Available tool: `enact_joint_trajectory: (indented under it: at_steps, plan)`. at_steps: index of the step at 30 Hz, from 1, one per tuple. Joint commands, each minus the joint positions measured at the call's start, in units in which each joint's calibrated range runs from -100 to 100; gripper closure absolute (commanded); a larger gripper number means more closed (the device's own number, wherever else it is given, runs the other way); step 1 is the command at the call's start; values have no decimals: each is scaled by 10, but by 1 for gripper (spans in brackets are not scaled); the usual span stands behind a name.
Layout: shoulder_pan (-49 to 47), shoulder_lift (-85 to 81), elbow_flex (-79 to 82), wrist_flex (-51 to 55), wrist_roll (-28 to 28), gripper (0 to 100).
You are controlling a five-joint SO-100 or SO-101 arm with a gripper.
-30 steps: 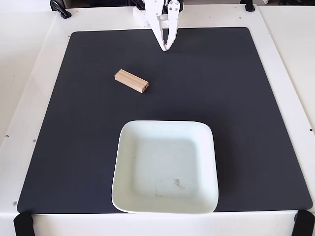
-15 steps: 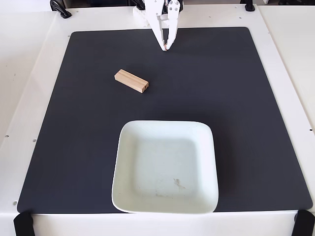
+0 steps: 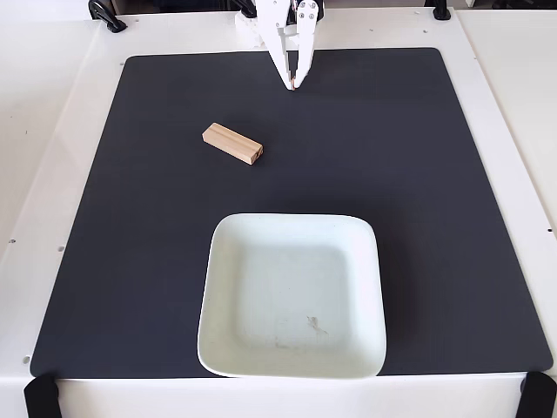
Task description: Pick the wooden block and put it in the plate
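The wooden block (image 3: pixel 233 144) is a small tan bar lying flat on the black mat, left of centre, angled down to the right. The plate (image 3: pixel 214 287) is a large pale square dish with rounded corners, empty, at the front centre of the mat. My white gripper (image 3: pixel 294 85) hangs at the far edge of the mat, fingertips pointing down and close together, holding nothing. It is up and to the right of the block, well apart from it.
A black mat (image 3: pixel 435 218) covers most of the white table (image 3: pixel 52 174). Black clamps sit at the table's corners (image 3: pixel 39 396) (image 3: pixel 106 16). The arm's white base is at the top centre.
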Motion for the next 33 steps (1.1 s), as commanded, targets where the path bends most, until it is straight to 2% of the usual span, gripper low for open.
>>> enact_joint_trajectory:
  at_steps: [1,22,33]
  plan:
    - [0,-1,2,2,-1,99]
    - [9,-1,2,2,-2,99]
    - [-38,0,-10,16,1,99]
